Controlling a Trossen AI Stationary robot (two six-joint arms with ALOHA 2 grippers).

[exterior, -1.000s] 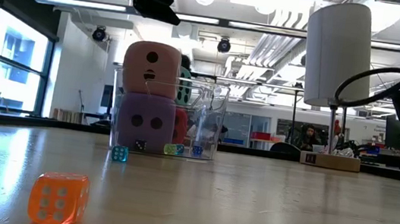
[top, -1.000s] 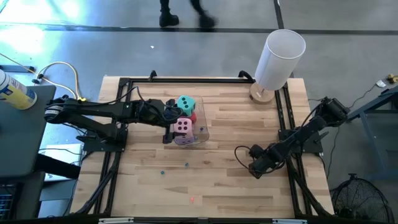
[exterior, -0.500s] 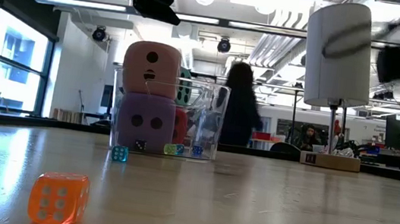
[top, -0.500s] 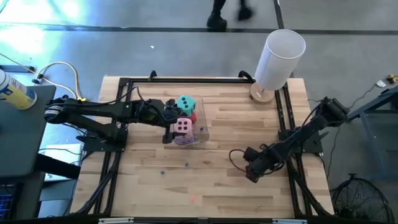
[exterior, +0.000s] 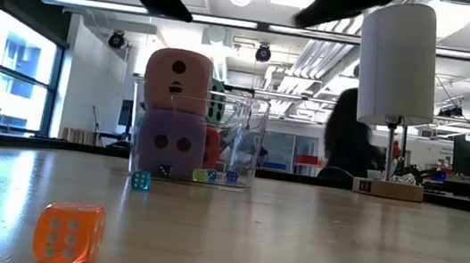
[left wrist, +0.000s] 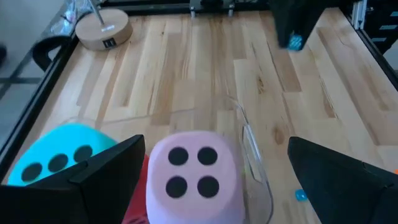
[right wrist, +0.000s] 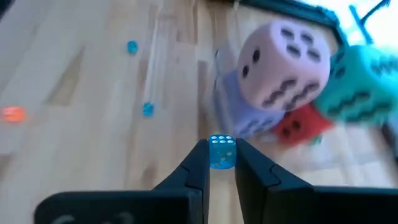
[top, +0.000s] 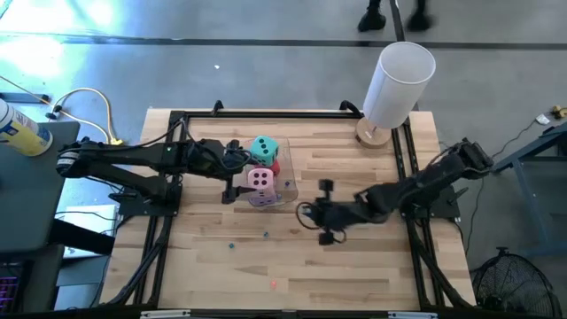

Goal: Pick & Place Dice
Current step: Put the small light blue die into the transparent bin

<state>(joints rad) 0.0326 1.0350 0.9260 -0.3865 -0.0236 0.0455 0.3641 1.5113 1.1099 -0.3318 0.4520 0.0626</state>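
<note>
A clear container (top: 282, 197) left of the table's middle holds the big dice. The pink die (top: 260, 180) rests on top of the purple die (exterior: 168, 144), with the red die (top: 275, 166) and the teal die (top: 264, 148) behind them. My left gripper (top: 232, 184) hangs open just left of the pink die (left wrist: 193, 177), one finger to each side, touching nothing. My right gripper (top: 306, 213) hovers right of the container, shut on a small translucent blue die (right wrist: 221, 151). My right gripper pinches the small blue die by two opposite faces (right wrist: 221, 151) at the free ends of its two fingers. The fingers slant down from the table's right side toward the container. The die is lifted clear of the table.
A white cylinder (top: 399, 84) on a round wooden base stands at the far right corner. Small dice lie loose on the near half: an orange one (exterior: 68, 232), a blue one (exterior: 140, 180) by the container, and more (top: 232, 245). A person passes in the room beyond.
My right gripper has risen and swung from the right side toward the container, its wrist rolling on the way. My left gripper has drawn back a little toward the table's left edge. The big dice have kept still.
</note>
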